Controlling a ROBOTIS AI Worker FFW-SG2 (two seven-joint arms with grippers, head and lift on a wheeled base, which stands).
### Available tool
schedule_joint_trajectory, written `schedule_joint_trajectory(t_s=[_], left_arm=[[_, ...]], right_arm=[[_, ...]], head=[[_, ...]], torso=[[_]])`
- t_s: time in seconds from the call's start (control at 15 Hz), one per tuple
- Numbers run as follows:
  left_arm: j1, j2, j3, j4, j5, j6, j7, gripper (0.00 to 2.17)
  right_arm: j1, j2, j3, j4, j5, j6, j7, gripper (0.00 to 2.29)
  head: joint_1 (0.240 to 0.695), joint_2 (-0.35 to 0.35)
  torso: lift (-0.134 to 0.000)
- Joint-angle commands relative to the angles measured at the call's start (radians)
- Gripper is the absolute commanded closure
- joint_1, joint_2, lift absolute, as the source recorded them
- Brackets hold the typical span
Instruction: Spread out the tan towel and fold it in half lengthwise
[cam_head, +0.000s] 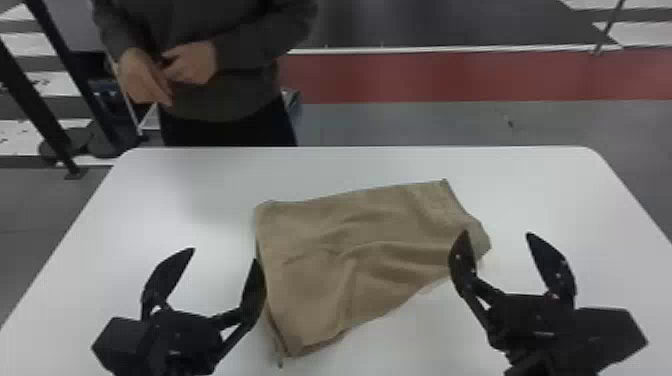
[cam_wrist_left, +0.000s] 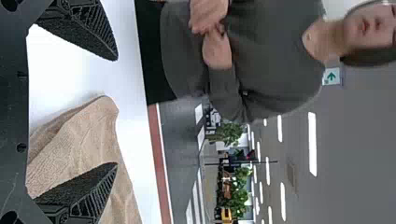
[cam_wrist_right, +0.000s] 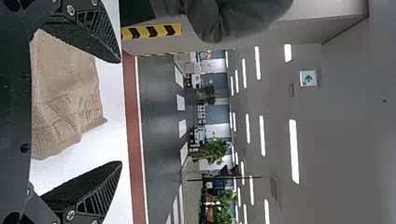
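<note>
The tan towel (cam_head: 360, 250) lies rumpled and slightly askew across the middle of the white table. My left gripper (cam_head: 225, 254) stands open at the towel's left edge, its right finger close beside the cloth. On the other side, my right gripper (cam_head: 497, 233) is open, its left finger over the towel's right end and its other finger over bare table. In the left wrist view, the open left gripper (cam_wrist_left: 116, 112) has the towel (cam_wrist_left: 84, 144) beyond its fingers. The right wrist view has the open right gripper (cam_wrist_right: 121, 112) with the towel (cam_wrist_right: 65, 98) beyond it.
The white table (cam_head: 200, 190) has bare surface around the towel on all sides. A person (cam_head: 210, 65) stands behind the table's far left edge, hands held together, away from the towel.
</note>
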Motion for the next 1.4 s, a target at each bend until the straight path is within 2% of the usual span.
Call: schedule_joint_trajectory(t_s=[0.0,0.67,0.8,1.13,1.2,1.33], left_arm=[[0.0,-0.003,-0.002,-0.002,0.0,0.0,0.0,0.08],[-0.005,-0.003,-0.006,-0.003,-0.002,0.012,0.0,0.08],[-0.005,-0.003,-0.006,-0.003,-0.002,0.012,0.0,0.08],[-0.023,-0.003,-0.005,0.02,0.004,0.012,-0.003,0.08],[-0.026,-0.003,-0.005,0.025,0.007,0.012,-0.003,0.08],[-0.037,-0.003,0.005,0.035,0.018,0.012,-0.006,0.08]], right_arm=[[0.001,0.001,0.0,0.0,0.0,0.001,0.0,0.11],[0.0,0.001,-0.008,-0.002,0.003,0.022,0.002,0.11],[-0.008,0.001,-0.009,0.003,0.025,0.038,0.006,0.11],[-0.031,0.001,-0.049,-0.015,0.328,0.087,0.032,0.11],[-0.04,0.001,-0.063,-0.017,0.394,0.093,0.057,0.11],[-0.066,-0.003,-0.097,-0.026,0.465,0.096,0.167,0.13]], head=[[0.695,0.048],[0.695,0.039],[0.695,0.039],[0.695,0.038],[0.695,0.037],[0.695,0.04]], torso=[[-0.125],[-0.125],[-0.125],[-0.125],[-0.125],[-0.125]])
